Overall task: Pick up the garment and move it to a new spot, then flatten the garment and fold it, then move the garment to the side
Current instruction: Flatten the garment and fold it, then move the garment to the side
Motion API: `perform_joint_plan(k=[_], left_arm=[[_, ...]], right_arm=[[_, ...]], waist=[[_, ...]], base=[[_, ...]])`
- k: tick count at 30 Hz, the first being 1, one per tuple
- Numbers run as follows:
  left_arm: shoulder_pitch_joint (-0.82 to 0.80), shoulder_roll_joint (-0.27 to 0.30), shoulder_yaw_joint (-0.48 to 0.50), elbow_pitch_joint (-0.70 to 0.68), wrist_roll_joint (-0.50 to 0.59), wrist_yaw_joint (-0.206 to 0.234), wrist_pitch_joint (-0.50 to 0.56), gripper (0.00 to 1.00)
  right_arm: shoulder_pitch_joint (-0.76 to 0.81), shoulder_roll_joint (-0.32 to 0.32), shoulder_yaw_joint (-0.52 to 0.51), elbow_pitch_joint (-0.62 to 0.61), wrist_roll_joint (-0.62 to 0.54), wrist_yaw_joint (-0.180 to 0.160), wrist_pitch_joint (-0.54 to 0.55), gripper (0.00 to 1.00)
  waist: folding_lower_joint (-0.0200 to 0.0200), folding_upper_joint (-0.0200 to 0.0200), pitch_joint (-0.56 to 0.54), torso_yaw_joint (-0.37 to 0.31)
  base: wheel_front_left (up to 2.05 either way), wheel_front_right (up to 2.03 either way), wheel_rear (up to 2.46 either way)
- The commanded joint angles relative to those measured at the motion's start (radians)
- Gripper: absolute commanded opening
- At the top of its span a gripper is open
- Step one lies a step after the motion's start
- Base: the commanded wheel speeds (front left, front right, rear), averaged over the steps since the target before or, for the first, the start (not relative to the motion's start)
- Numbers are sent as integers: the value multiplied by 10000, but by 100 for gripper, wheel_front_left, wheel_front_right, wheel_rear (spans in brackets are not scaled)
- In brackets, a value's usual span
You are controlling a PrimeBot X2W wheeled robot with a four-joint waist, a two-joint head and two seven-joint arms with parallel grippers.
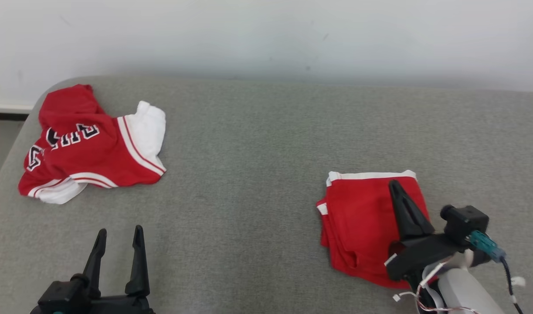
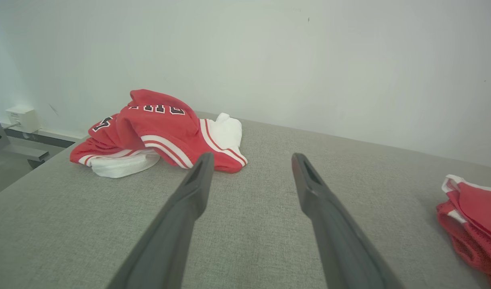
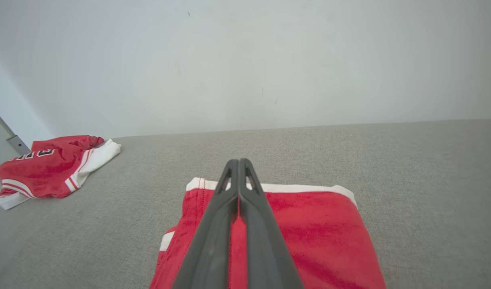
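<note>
**Robot:** Closest to the lens sit the two dark fingers of my left gripper (image 1: 120,230). They are spread wide apart, with nothing between them but the grey fabric surface (image 1: 249,183).

**Asker:** And the other one?

**Robot:** My right gripper (image 1: 395,183) has its fingers closed together at the tips, and nothing is pinched between them. They lie over the folded garment (image 1: 362,218), pointing at its far edge, with the tips near the white trim there. Whether they press on the cloth or hang just above it, I cannot tell.

**Asker:** How does that garment lie?

**Robot:** It is red and folded into a rough rectangle, with layers showing along the near corner. A white band runs along the far edge, and a small white patch sits on the side toward my left gripper. It lies well off to the right of my open left fingers.

**Asker:** Anything else on the surface?

**Robot:** A crumpled jersey (image 1: 83,148), red with white panels and black-and-white lettering, is bunched up ahead of my left fingertips and slightly to their left, well apart from them. It is far to the left of my closed right fingers. A pale wall (image 1: 266,35) rises beyond the surface's far edge.
</note>
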Motion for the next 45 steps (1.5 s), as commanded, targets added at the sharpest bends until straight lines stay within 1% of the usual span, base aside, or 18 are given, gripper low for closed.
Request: perform_joint_plan(k=[1, 7, 12, 13, 14, 15, 16, 21, 28, 45], left_arm=[[151, 3, 71, 2, 165, -62, -7, 100], [314, 4, 141, 34, 361, -136, -7, 100], [393, 4, 175, 63, 582, -165, -7, 100], [396, 6, 182, 50, 626, -167, -7, 100], [409, 4, 189, 37, 696, -178, -7, 100], [442, 8, 210, 25, 771, -187, -7, 100], [474, 17, 270, 8, 822, -176, -7, 100], [581, 36, 391, -45, 1071, -181, -7, 100], [819, 38, 316, -117, 1388, -217, -7, 100], [1179, 28, 474, -296, 1405, -150, -7, 100]], right_arm=[[415, -111, -235, -376, -117, 7, -23, 0], [1574, -410, -775, -1594, -346, 7, -22, 0], [2270, -614, -942, -2133, -578, 7, -24, 0], [2407, -648, -1000, -2263, -637, 7, -22, 19], [2521, -656, -1070, -2382, -698, 7, -24, 41], [2640, -648, -1141, -2494, -750, 7, -22, 89], [2752, -623, -1190, -2614, -826, 7, -23, 100], [3190, -509, -1387, -3024, -1050, 7, -23, 100], [3581, -366, -1628, -3298, -1231, 7, -23, 100], [4018, 22, -2110, -3228, -1490, 7, -23, 100]], waist=[[0, -1, -319, -463], [0, -1, -650, -998], [0, -1, -837, -1238], [0, -1, -865, -1284], [0, -1, -892, -1324], [0, -1, -915, -1363], [0, -1, -943, -1406], [0, -1, -1052, -1473], [0, -1, -1180, -1372], [0, -1, -1161, -1095]], base=[[0, 0, 0], [0, 0, 0], [0, 0, 0], [0, 0, 0], [0, 0, 0], [0, 0, 0], [0, 0, 0], [0, 0, 0], [0, 0, 0], [0, 0, 0]])
